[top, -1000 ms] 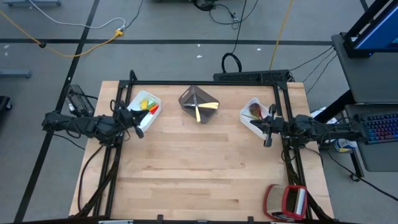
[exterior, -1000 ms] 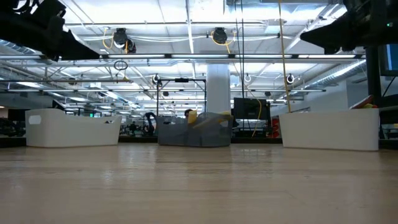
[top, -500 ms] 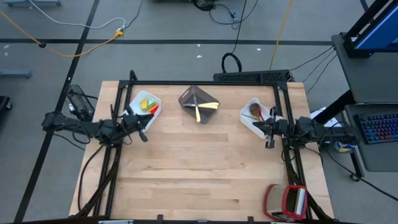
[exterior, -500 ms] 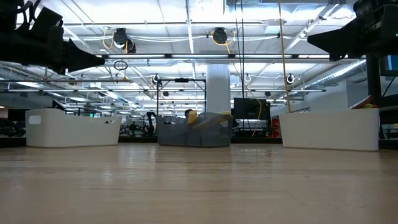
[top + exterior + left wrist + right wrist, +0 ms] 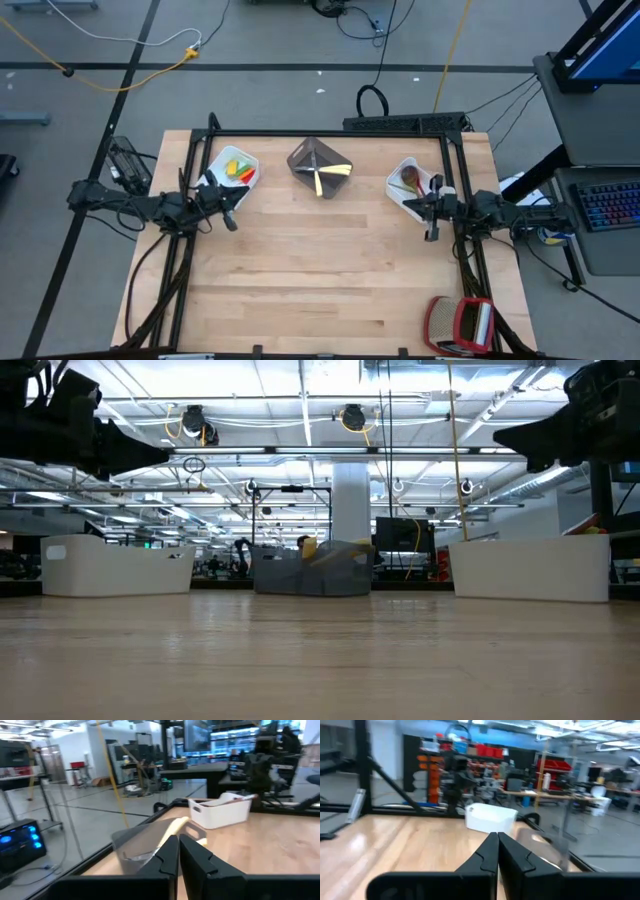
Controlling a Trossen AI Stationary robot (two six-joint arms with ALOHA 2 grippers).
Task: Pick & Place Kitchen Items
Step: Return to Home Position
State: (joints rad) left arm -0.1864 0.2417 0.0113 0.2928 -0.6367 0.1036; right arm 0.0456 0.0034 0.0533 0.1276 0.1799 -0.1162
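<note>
Red, green, orange and yellow utensils lie in the left white bin (image 5: 233, 171). A brown wooden spoon and a red piece lie in the right white bin (image 5: 411, 184). Pale-handled pieces lie in the grey bin (image 5: 319, 167) between them. My left gripper (image 5: 230, 218) is shut and holds nothing, hovering just near-side of the left bin; its fingers show closed in the left wrist view (image 5: 178, 838). My right gripper (image 5: 431, 231) is also shut and holds nothing, beside the right bin's near corner (image 5: 497, 835). In the low view all three bins stand in a row at the far side.
A bulky red-and-silver object (image 5: 460, 323) sits at the table's near right corner. A black frame (image 5: 330, 132) runs along the far edge and down both sides. Bare wood (image 5: 320, 260) spreads across the middle and near part of the table.
My left gripper has drawn back from over the left bin's edge toward the near edge and come down a little. My right gripper has shifted slightly toward the near edge and lowered. Both stayed shut. The bins and utensils have not moved.
</note>
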